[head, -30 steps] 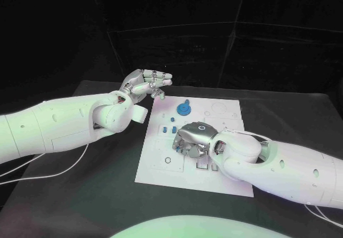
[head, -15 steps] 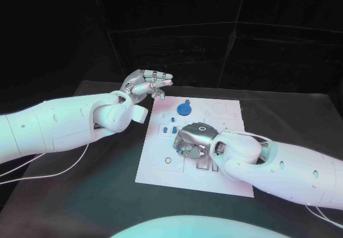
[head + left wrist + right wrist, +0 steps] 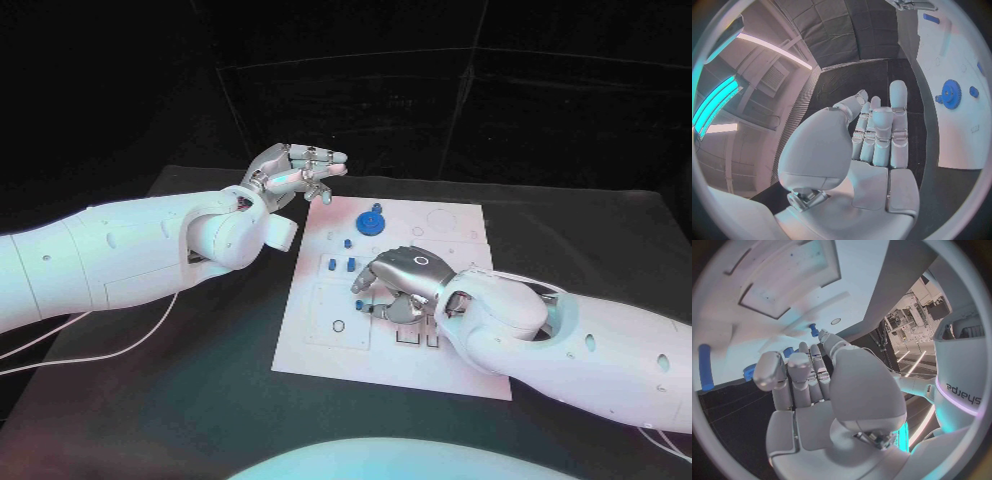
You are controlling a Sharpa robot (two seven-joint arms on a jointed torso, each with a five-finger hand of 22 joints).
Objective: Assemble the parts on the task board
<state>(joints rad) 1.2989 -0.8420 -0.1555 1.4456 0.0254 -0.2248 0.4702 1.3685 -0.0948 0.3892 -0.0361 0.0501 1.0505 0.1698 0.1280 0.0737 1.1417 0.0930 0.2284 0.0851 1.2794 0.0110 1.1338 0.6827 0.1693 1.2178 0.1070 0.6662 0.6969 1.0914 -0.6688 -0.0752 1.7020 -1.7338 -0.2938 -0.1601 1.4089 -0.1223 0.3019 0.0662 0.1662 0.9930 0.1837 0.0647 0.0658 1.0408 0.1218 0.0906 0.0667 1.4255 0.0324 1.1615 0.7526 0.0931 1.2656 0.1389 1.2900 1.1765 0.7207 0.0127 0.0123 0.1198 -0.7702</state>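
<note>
Our right hand (image 3: 400, 285) sits low over the middle of the white board (image 3: 454, 355), knuckles up and fingers curled down toward the surface. In the right wrist view its fingers (image 3: 795, 377) lie close together with nothing visible between them, so we judge it part open and empty, though we cannot tell whether the tips touch the board.

From this hand, the nearest part is a small blue peg right at its thumb tip, with the other pegs beyond at about 10 o'clock in the head view. They stand as short pieces in a row, and the row runs roughly 3 to 9 o'clock. The blue gear (image 3: 372, 220) lies farther out at about 11 o'clock, flat on the board near its far edge.

Our left hand (image 3: 296, 172) hovers off the board's far left corner, above the black table (image 3: 173, 390), fingers straight, side by side and holding nothing. From it the gear (image 3: 951, 94) lies at about 4 o'clock in the head view, nearer than the pegs.

So we judge the right hand better placed for the pegs and the left for the gear; for those in the row the reach is a short one toward 10 o'clock.
</note>
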